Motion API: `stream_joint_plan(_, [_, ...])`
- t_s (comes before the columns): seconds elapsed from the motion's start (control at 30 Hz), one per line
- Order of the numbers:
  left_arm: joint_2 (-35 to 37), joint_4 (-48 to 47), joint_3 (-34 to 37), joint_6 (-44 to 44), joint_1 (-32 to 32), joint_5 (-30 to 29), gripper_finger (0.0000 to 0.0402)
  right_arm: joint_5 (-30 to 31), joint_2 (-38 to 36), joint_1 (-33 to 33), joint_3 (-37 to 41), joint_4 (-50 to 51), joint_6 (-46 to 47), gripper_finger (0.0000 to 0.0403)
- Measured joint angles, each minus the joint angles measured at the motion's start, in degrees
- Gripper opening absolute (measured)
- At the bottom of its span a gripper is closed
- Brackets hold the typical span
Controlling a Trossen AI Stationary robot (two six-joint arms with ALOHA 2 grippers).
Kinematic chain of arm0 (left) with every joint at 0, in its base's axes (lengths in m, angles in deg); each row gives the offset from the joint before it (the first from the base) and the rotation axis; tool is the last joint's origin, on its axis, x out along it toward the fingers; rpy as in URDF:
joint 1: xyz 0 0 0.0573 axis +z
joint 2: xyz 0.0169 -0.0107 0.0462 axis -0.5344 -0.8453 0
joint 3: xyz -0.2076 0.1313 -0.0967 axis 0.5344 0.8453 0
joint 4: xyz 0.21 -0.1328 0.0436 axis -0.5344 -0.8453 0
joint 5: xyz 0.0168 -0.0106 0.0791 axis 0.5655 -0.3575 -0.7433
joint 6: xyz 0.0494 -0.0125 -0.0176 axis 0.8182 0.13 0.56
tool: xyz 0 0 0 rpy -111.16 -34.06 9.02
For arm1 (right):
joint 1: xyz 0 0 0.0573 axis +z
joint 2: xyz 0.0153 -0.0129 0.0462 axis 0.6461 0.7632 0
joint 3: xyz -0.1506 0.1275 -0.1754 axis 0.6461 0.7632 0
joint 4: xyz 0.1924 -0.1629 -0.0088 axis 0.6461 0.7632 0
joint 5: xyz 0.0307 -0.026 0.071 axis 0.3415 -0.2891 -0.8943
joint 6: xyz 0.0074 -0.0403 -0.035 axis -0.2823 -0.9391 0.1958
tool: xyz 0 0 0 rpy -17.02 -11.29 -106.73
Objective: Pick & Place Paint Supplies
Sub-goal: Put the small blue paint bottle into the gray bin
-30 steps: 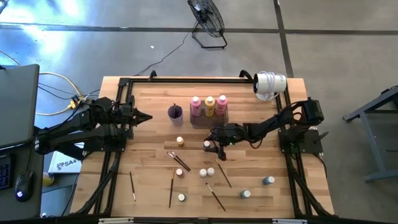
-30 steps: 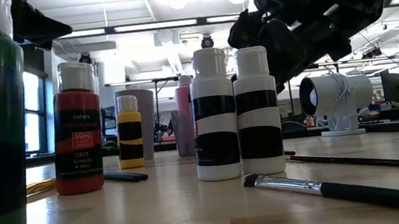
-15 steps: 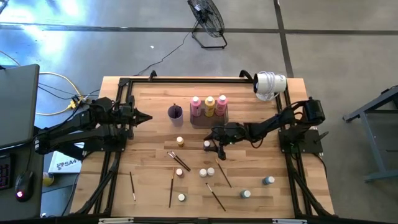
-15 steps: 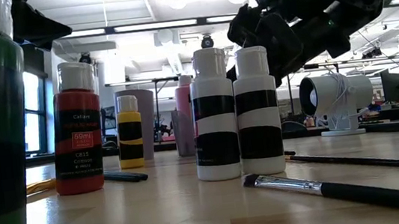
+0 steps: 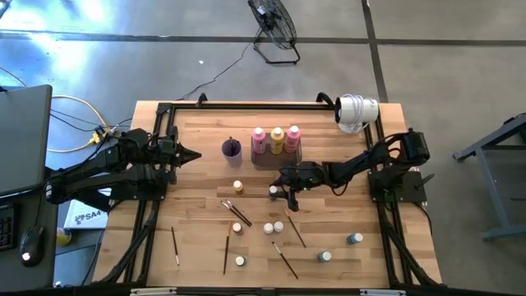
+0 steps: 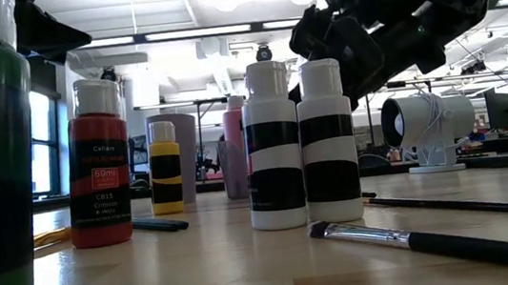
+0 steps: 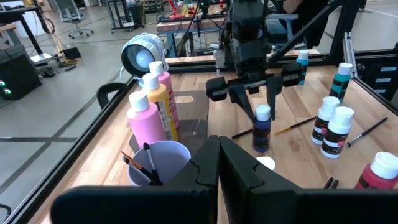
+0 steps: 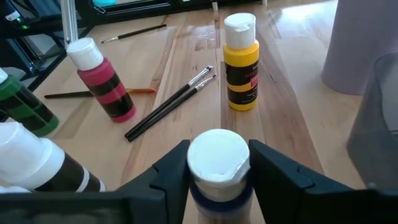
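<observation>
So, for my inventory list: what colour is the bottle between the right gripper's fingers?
Dark blue with a white cap, clearest in the left wrist view.

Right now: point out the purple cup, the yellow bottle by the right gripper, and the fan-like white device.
purple cup (image 5: 231,149), high view, rim.
yellow bottle (image 8: 241,73), right wrist view, label.
white device (image 5: 357,111), high view, housing top.

The overhead camera looks straight down on the whole table (image 5: 205,131). A low one sits at tabletop height, close behind the bottles, facing the room. Each wrist camera peers forward past its own fingers (close in). The left wrist and overhead views share the purple cup (image 7: 158,163) (image 5: 231,149).
</observation>
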Motion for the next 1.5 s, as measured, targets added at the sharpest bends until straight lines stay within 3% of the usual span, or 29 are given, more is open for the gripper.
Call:
stream_joint_plan(0.23, [-0.01,0.0,0.0,-0.01,0.0,0.0,0.0003,-0.1,-0.2,0.02,0.0,-0.03,0.19,0.012])
stream_joint_plan(0.43, [0.0,0.0,0.0,-0.02,0.0,0.0,0.0003,-0.53,-0.52,0.02,0.02,0.1,2.66,0.0121])
stream_joint_plan(0.67, [0.0,-0.02,0.0,-0.02,0.0,0.0,0.0003,-1.25,-6.83,-0.02,0.07,2.5,1.84,0.0115])
stream_joint_plan(1.0, [-0.02,0.0,0.0,-0.04,0.0,0.0,0.0003,14.17,-22.67,-0.02,0.07,16.99,-1.95,0.0115])
stream_joint_plan(1.2, [0.0,0.0,0.0,-0.07,0.0,0.0,0.0003,24.07,-27.1,-0.02,0.02,20.46,-1.95,0.0118])
stream_joint_plan(1.5, [0.0,-0.02,0.0,-0.07,0.0,0.0,0.0003,25.37,-26.77,-3.19,0.02,21.91,-1.63,0.0114])
